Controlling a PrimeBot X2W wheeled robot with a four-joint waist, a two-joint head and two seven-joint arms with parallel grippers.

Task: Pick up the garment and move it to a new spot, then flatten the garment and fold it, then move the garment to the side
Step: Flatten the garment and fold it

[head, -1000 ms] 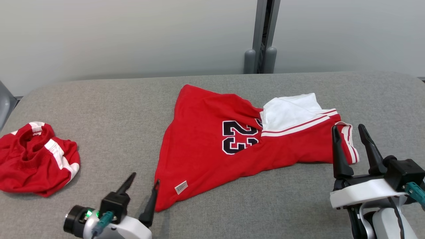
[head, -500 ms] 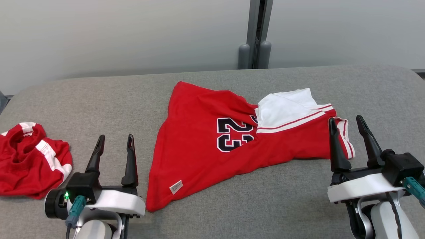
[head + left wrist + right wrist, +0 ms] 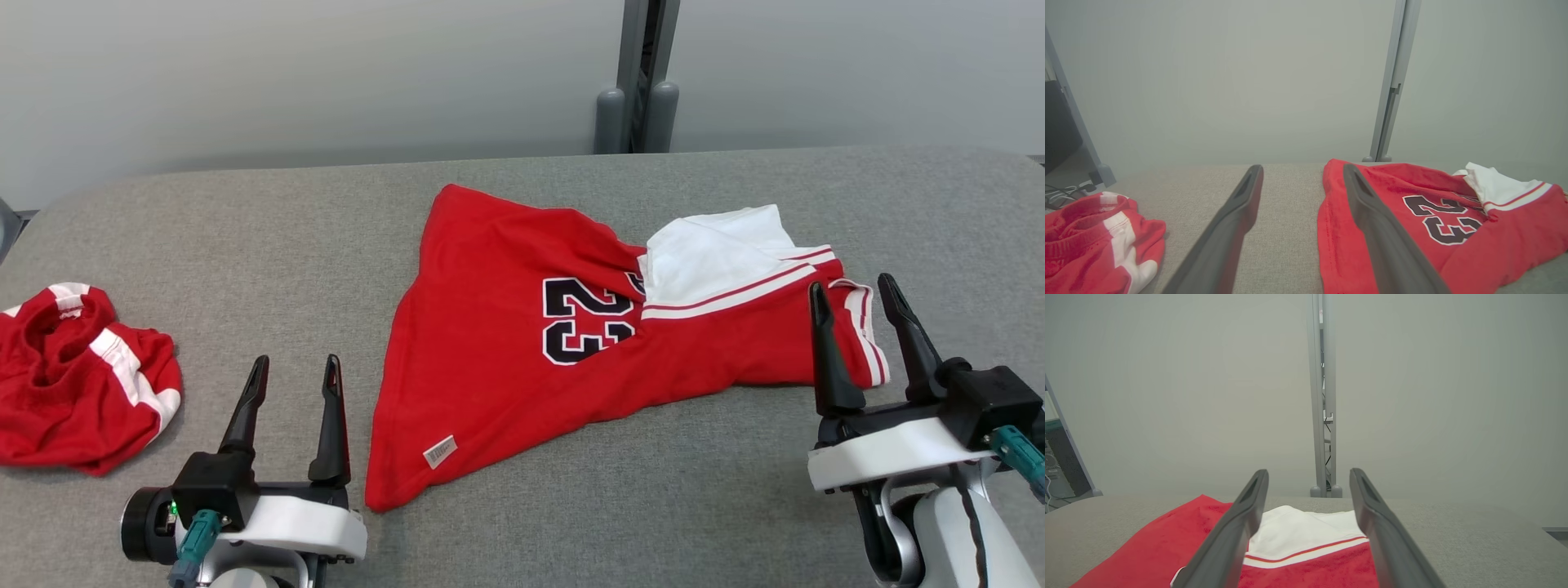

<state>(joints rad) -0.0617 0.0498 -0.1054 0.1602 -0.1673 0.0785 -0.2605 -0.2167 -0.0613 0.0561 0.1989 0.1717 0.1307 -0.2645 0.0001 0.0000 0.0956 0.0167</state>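
Observation:
A red jersey (image 3: 522,343) with a black "23" and a white sleeve part lies crumpled in the middle of the grey table (image 3: 245,237); it also shows in the left wrist view (image 3: 1400,212) and the right wrist view (image 3: 1306,547). My left gripper (image 3: 295,369) stands open just left of the jersey's near corner, empty. At the jersey's right end, over its striped edge, my right gripper (image 3: 851,290) is open and holds nothing.
A second red garment (image 3: 77,380) with white stripes lies bunched at the table's left edge, seen too in the left wrist view (image 3: 1098,241). Behind the table, a grey post (image 3: 641,73) stands against the pale wall.
My left gripper has swung from a tilted pose near the jersey's corner to upright, a little further left. The camera shifted slightly. The right gripper and jersey stay put.

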